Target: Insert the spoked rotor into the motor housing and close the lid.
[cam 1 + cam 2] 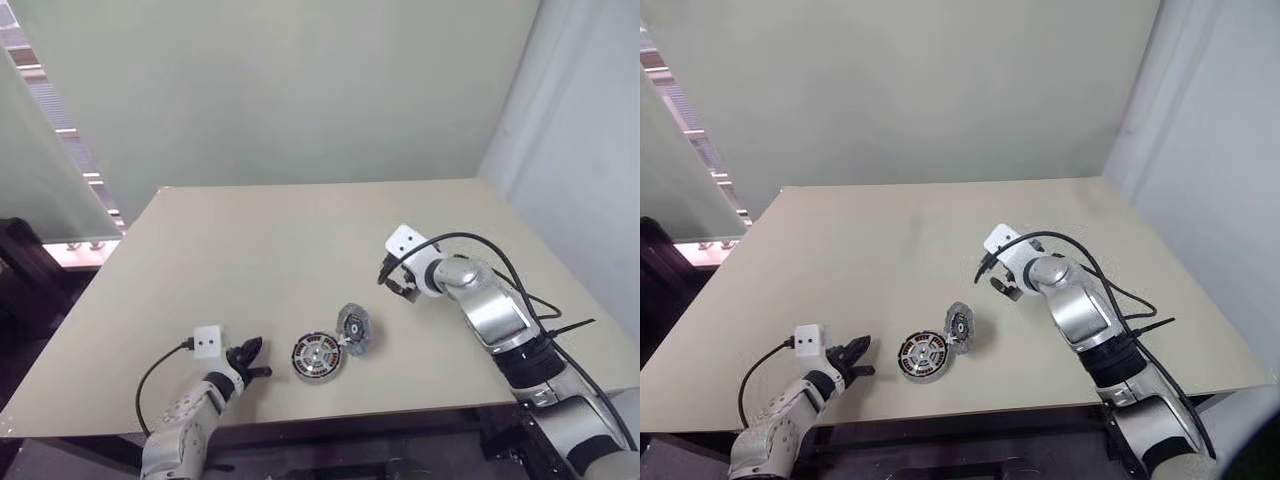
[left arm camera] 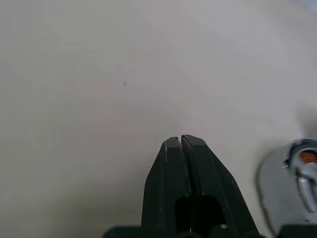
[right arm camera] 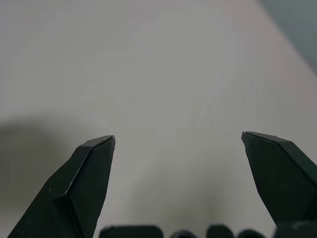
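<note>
Left eye view puts the motor housing (image 1: 318,355) at three o'clock from your clenched left jaws (image 1: 251,361) (nearer than the released right jaws (image 1: 397,281)).

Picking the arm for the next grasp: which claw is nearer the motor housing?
Left. The left claw sits shut just beside the motor housing, on its left, low over the table. The right claw hangs open farther off, beyond it and to its right.

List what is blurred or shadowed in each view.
Left wrist view: motor housing blurred at the edge, its shadow on the table. Right wrist view: soft shadow on the table beside a finger. Eye views: even light, faint shadows under the housing.
</note>
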